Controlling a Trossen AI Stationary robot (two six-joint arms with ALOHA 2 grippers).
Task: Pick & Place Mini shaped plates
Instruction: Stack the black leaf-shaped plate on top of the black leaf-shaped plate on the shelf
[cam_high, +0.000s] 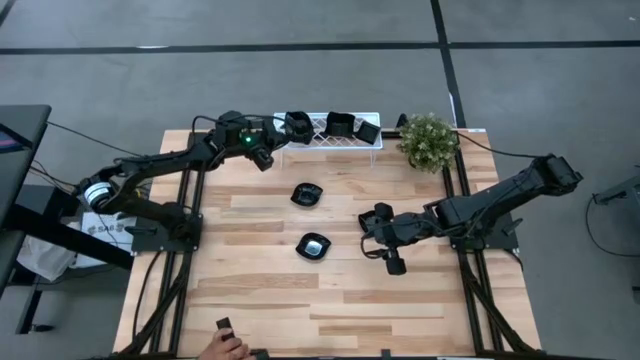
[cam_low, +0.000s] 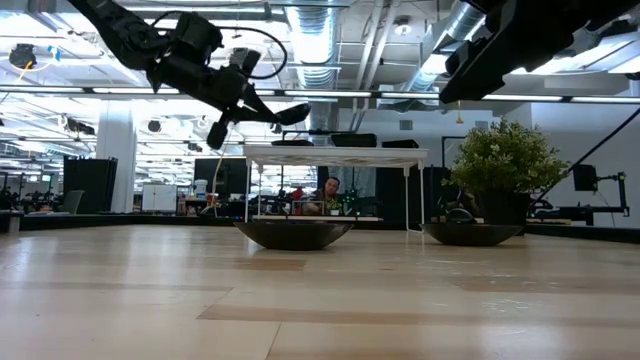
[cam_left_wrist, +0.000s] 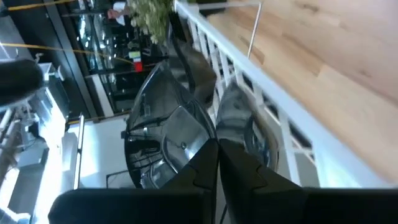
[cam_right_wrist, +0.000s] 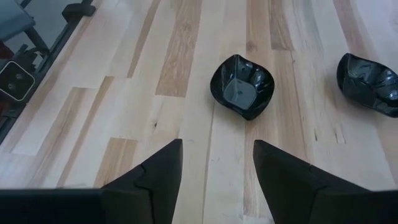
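Several glossy black mini plates show. One lobed plate (cam_high: 308, 194), one squarish plate (cam_high: 315, 246) and a third plate rest on their bases on the table; the right wrist view shows two of them, the lobed plate (cam_right_wrist: 370, 74) and the squarish plate (cam_right_wrist: 242, 86). Three more plates (cam_high: 340, 125) (cam_high: 367, 131) sit in the white rack (cam_high: 330, 143) at the far edge. My left gripper (cam_high: 283, 130) is at the rack's left end, shut on another plate (cam_high: 297, 125). My right gripper (cam_high: 378, 236) hovers open right of the squarish plate. My left gripper pinches the plate's rim (cam_left_wrist: 202, 134) between its two shut fingers (cam_left_wrist: 239, 168), coming from the table's left side. The plate (cam_low: 290, 113) is lifted clear above the rack top (cam_low: 335, 152) and sits tilted.
A potted plant (cam_high: 428, 140) stands at the rack's right end. A person's hand (cam_high: 225, 346) with a small dark object is at the near edge. Bare wood lies between the three table plates and the near edge.
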